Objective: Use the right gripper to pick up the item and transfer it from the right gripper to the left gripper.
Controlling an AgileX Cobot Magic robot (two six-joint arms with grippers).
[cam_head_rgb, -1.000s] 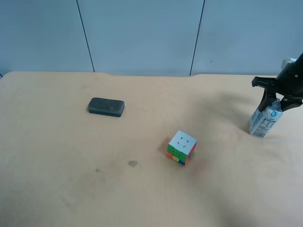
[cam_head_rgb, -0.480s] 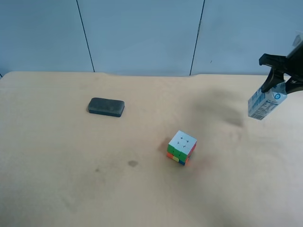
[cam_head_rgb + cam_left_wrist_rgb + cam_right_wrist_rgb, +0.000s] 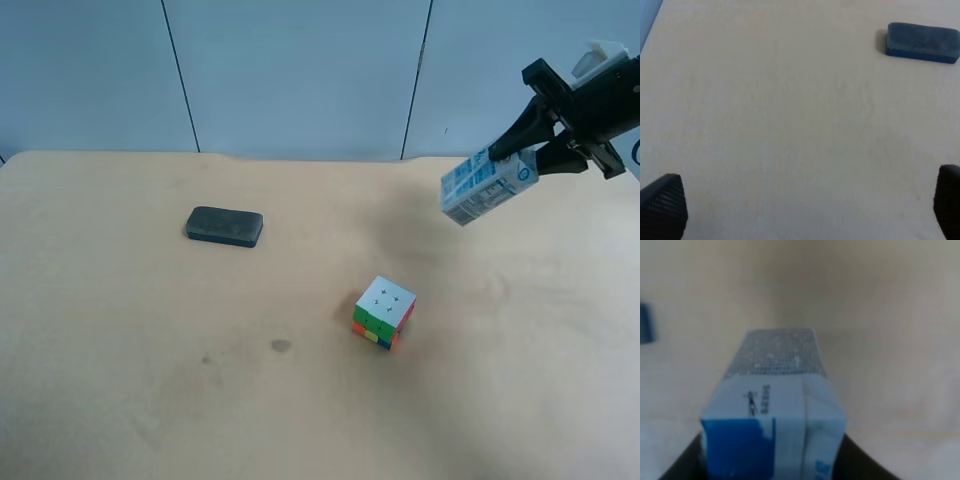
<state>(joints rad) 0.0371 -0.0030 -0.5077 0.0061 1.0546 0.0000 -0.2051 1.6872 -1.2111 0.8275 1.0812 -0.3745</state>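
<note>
Soft, even light — sharp from above, blurred at the wrists.
The high view is crisp: the table (image 3: 120,330) is evenly lit, with a faint, diffuse shadow below the held item (image 3: 485,187) and a slight one beside the puzzle cube (image 3: 383,312). The right wrist view is out of focus, the item (image 3: 775,430) smeared. The left wrist view is mildly soft — the pad (image 3: 922,42) looks bluish.

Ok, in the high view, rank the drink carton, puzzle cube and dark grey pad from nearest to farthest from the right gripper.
1. The drink carton, clamped in the right gripper, held above the table at the view's right.
2. The puzzle cube, on the table near the middle.
3. The dark grey pad, far over at the view's left.
</note>
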